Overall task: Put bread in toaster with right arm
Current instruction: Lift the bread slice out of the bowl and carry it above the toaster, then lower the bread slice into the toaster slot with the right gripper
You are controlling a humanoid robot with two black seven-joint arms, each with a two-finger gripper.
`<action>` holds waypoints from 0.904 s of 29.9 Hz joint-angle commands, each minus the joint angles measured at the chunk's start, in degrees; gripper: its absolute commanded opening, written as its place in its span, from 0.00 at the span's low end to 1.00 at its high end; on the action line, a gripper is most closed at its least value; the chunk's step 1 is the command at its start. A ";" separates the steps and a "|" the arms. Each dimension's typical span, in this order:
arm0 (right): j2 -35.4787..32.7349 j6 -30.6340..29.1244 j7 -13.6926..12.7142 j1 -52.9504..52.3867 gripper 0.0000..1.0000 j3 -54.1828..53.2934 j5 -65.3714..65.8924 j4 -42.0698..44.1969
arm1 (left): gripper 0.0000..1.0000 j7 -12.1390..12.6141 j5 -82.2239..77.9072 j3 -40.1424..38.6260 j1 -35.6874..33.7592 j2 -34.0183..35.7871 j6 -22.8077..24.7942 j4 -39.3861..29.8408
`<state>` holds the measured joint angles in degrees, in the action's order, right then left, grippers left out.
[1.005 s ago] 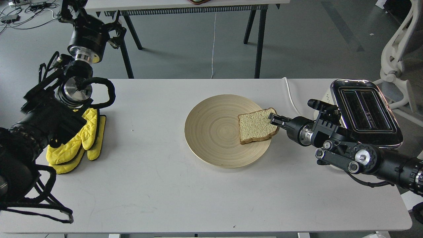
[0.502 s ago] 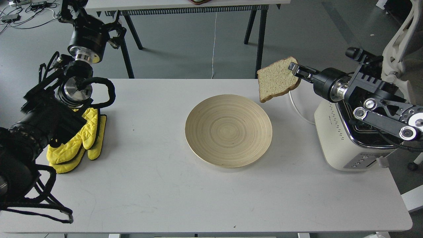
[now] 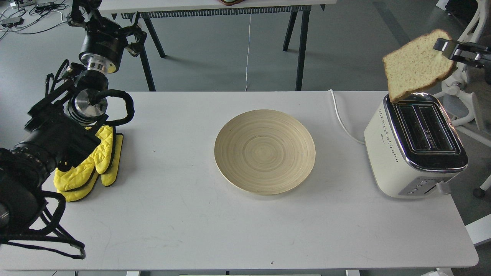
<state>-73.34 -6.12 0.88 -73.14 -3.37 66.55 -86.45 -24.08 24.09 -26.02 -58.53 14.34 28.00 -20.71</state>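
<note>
The bread [image 3: 416, 65] hangs in the air, tilted, its lower edge just above the back end of the toaster [image 3: 387, 153]. My right gripper [image 3: 442, 46] comes in from the right edge and is shut on the bread's upper right corner. The cream-white toaster stands at the table's right end, both slots in its chrome top open and empty. My left arm rises along the left side; its far end [image 3: 100, 36] is dark, and its fingers cannot be told apart.
An empty round wooden plate [image 3: 234, 126] lies mid-table. Yellow oven mitts [image 3: 90, 165] lie beside my left arm. The toaster's white cord [image 3: 340, 119] runs off the table's back edge. A white chair [image 3: 462, 76] stands behind the toaster.
My right gripper has lifted the bread off the plate and carried it up and to the right, to above the toaster. The left arm has not moved.
</note>
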 commanded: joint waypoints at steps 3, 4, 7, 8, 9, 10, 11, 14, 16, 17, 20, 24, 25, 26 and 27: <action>-2.78 -0.56 0.26 3.26 0.06 2.92 8.85 -0.04 | 1.00 0.00 0.00 0.00 0.00 -0.10 0.00 -0.03; -2.69 -0.48 0.26 3.53 0.06 3.45 9.21 -0.04 | 1.00 0.00 0.00 0.00 0.00 -0.10 0.00 -0.03; -2.08 -0.48 0.18 3.79 0.06 4.24 9.22 -0.12 | 1.00 0.00 0.00 0.00 0.00 -0.10 0.00 -0.03; -1.81 -0.48 0.18 3.88 0.06 4.24 9.22 -0.04 | 1.00 0.00 0.00 0.00 0.00 -0.02 0.00 -0.03; -1.46 -0.48 0.18 3.88 0.06 4.24 9.22 -0.04 | 1.00 0.00 0.00 0.00 0.00 -0.10 0.00 -0.03; -1.02 -0.48 0.18 3.88 0.06 4.24 9.39 0.05 | 1.00 0.00 0.00 0.00 0.00 -0.10 0.00 -0.03; -0.84 -0.48 0.09 3.88 0.06 4.24 9.57 0.14 | 1.00 0.00 0.00 0.00 0.00 -0.10 0.00 -0.03; -0.67 -0.48 0.09 3.97 0.06 4.59 9.66 0.23 | 1.00 0.00 0.00 0.00 0.00 -0.02 0.00 -0.03; -0.58 -0.48 0.09 4.06 0.06 5.12 9.66 0.40 | 1.00 0.00 0.00 0.00 0.00 -0.10 0.00 -0.03; -0.58 -0.48 0.00 4.06 0.06 5.30 9.66 0.40 | 1.00 0.00 0.00 0.00 0.00 -0.10 0.00 0.05; -0.75 -0.48 0.09 4.23 0.06 5.39 9.66 0.40 | 1.00 0.00 0.00 0.00 0.00 -0.10 0.00 0.05; -1.46 -0.48 0.09 4.06 0.06 5.30 9.66 0.40 | 1.00 0.00 0.00 0.00 0.00 -0.02 0.00 0.05; -1.63 -0.48 0.09 4.06 0.06 5.12 9.66 0.40 | 1.00 0.00 0.00 0.00 0.00 -0.10 0.00 -0.03; -1.89 -0.48 0.09 4.06 0.06 5.04 9.57 0.40 | 1.00 0.00 0.00 0.00 0.00 -0.10 0.00 -0.03; -2.25 -0.48 0.09 4.06 0.06 4.95 9.65 0.32 | 1.00 0.00 0.00 0.00 0.00 -0.10 0.00 -0.03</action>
<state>-74.84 -6.58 0.97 -69.00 1.94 76.20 -86.04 -24.08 24.08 -26.01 -58.53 14.27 28.00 -20.71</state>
